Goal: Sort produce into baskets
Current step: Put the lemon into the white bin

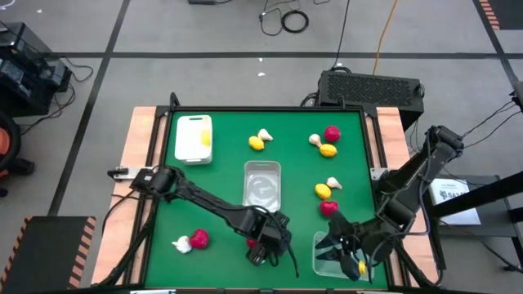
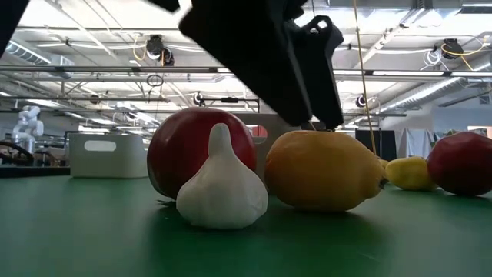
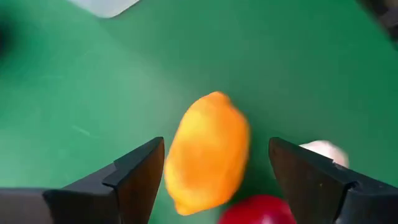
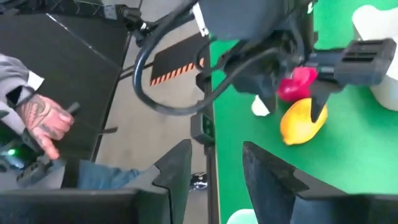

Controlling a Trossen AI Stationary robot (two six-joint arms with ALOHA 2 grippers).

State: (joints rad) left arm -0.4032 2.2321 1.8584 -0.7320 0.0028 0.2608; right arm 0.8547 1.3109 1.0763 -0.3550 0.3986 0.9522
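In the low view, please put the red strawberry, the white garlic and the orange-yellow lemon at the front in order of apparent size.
1. Lemon and red strawberry: they look about equal, and the garlic hides part of the strawberry, so I do not rank them.
2. Garlic: smallest, though nearest the camera.

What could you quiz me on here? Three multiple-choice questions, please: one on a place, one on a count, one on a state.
1. In the overhead view, where is the white basket?
A. Mat's centre
B. Mat's top left corner
C. Under the right arm

2. How many baskets are on the mat?
A. One
B. Two
C. Three

3. What is the left tool doing?
A. Open, fingers either side of a lemon
B. Shut on a garlic bulb
C. Open over a basket

Answers:
1 B: the white basket sits in that corner.
2 C: it is joined by a centre clear basket and a right clear basket.
3 A: the left tool straddles the lemon.
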